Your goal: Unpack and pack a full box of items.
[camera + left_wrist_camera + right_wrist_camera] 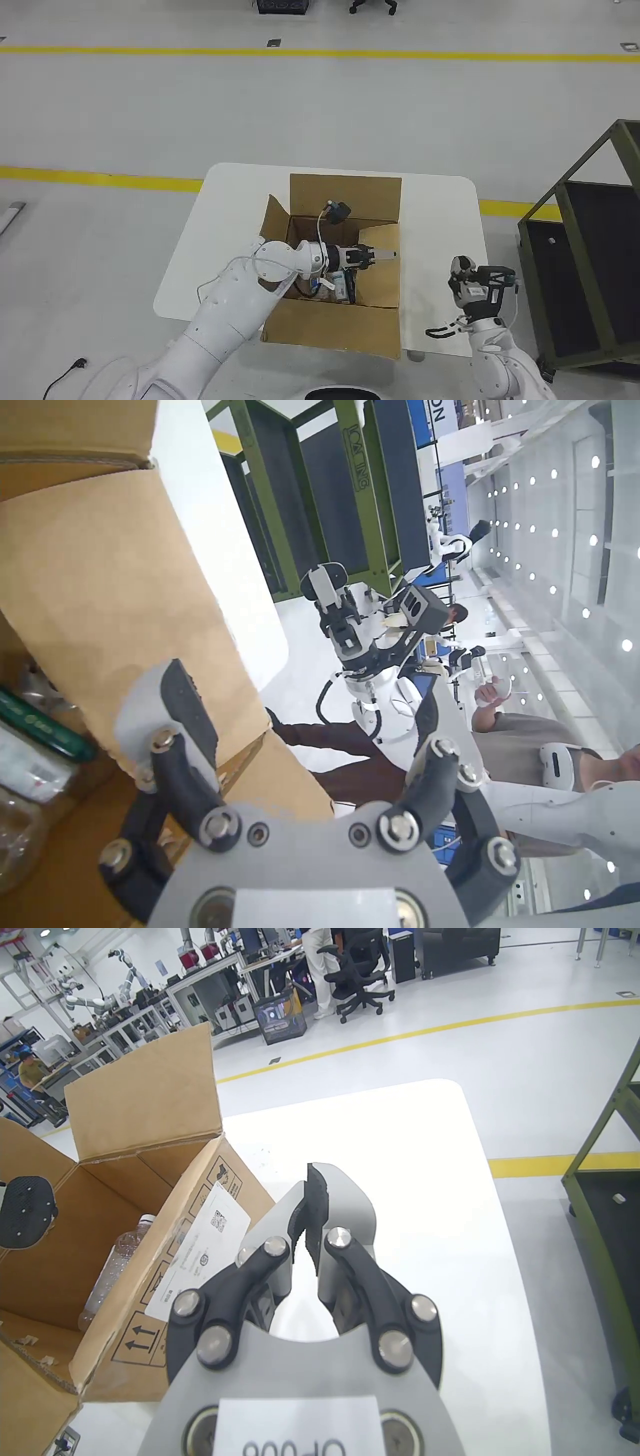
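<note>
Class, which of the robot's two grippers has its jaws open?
The left gripper, over the cardboard box: its jaws stand wide apart. The right gripper, above the white table beside the box, has its jaws shut together.

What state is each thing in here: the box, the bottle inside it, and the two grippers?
cardboard box: open, flaps up, items inside.
clear bottle: cap on, leaning inside the box.
left gripper: open, empty, over the box.
right gripper: shut, empty, above the table beside the box.
</note>
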Controlling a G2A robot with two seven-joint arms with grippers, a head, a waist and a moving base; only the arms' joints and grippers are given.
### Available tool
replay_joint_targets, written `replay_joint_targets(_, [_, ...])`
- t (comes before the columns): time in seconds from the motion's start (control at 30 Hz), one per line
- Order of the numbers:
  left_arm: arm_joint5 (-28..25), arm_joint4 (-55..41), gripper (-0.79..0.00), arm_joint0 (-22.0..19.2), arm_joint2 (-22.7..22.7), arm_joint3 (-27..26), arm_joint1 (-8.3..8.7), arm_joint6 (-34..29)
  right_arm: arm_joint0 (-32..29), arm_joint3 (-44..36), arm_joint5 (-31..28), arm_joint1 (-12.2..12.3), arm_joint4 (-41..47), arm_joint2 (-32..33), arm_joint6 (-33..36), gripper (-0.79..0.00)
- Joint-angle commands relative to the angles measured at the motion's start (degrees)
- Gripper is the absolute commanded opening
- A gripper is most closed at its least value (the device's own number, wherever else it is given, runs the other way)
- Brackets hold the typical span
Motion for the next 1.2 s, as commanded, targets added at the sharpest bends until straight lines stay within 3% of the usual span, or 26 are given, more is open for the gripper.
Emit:
replay_joint_targets(0.0, [0.00,-0.07,0.000,0.00,0.00,0.01,0.00,-0.01,-0.06,-0.14,-0.30,0.01,-0.39,-0.13,0.33,-0.785])
replay_joint_targets(0.2, [-0.16,0.17,0.000,1.15,-0.06,-0.42,0.04,1.48,0.06,0.45,-1.15,0.00,-1.21,-0.74,1.05,-0.785])
replay_joint_targets(0.37, [-0.26,3.56,0.000,1.88,1.23,3.68,-0.30,4.85,0.55,0.69,-1.63,-0.08,-1.56,-1.49,1.27,-0.785])
replay_joint_targets(0.67, [-2.10,2.30,0.000,1.23,2.99,13.44,-2.12,9.84,0.46,2.84,-1.97,-0.16,-2.72,-2.49,1.47,-0.785])
replay_joint_targets(1.17, [-4.29,-2.23,0.000,-1.79,5.42,22.65,-5.88,10.83,4.63,10.66,-3.49,-1.30,-1.09,-8.97,1.01,-0.785])
